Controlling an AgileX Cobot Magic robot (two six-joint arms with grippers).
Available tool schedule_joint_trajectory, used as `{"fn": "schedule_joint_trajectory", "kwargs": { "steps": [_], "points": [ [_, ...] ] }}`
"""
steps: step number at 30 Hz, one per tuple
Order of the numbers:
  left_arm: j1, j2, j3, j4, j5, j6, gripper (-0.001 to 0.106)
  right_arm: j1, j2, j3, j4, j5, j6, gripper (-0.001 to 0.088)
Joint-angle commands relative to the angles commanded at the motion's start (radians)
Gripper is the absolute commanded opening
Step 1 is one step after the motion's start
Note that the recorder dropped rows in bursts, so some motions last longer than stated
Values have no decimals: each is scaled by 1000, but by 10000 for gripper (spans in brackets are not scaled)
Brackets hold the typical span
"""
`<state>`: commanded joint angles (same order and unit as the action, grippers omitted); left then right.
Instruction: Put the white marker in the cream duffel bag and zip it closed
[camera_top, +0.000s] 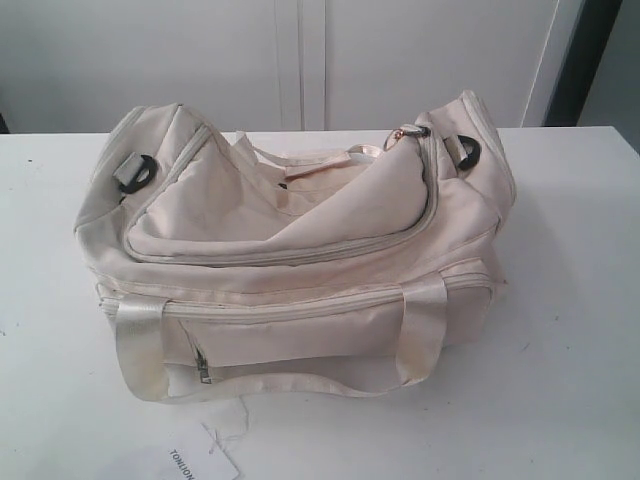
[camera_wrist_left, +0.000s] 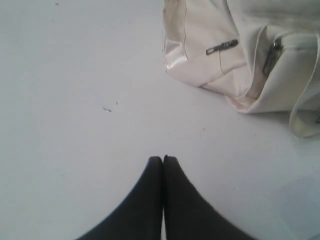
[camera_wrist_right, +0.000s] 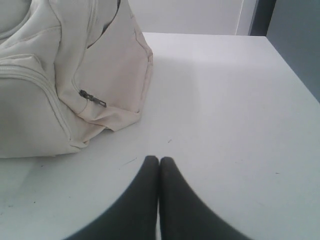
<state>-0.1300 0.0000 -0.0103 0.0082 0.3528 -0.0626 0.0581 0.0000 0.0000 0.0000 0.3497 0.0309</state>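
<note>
The cream duffel bag (camera_top: 300, 260) lies near, not touching, the left gripper (camera_wrist_left: 163, 158) and right gripper (camera_wrist_right: 159, 159); both are closed and empty.

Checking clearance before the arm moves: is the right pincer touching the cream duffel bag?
Apart. The right wrist view shows a strip of bare white table between the shut right pincer and the cream duffel bag.

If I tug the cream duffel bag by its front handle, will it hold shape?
Probably not: the cream duffel bag sags and creases on top, so it looks soft and underfilled. Likely light, so it may slide on the smooth table before lifting. The front handle lies limp, so expect slack first.
</note>
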Motion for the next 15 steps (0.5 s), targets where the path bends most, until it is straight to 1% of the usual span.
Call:
{"fn": "schedule_joint_trajectory", "kwargs": {
  "steps": [10,15],
  "points": [
    [0,0,10,0,-16,16,0,0,0,0,0,0,8,0],
    [0,0,10,0,-15,46,0,0,0,0,0,0,8,0]
  ]
}}
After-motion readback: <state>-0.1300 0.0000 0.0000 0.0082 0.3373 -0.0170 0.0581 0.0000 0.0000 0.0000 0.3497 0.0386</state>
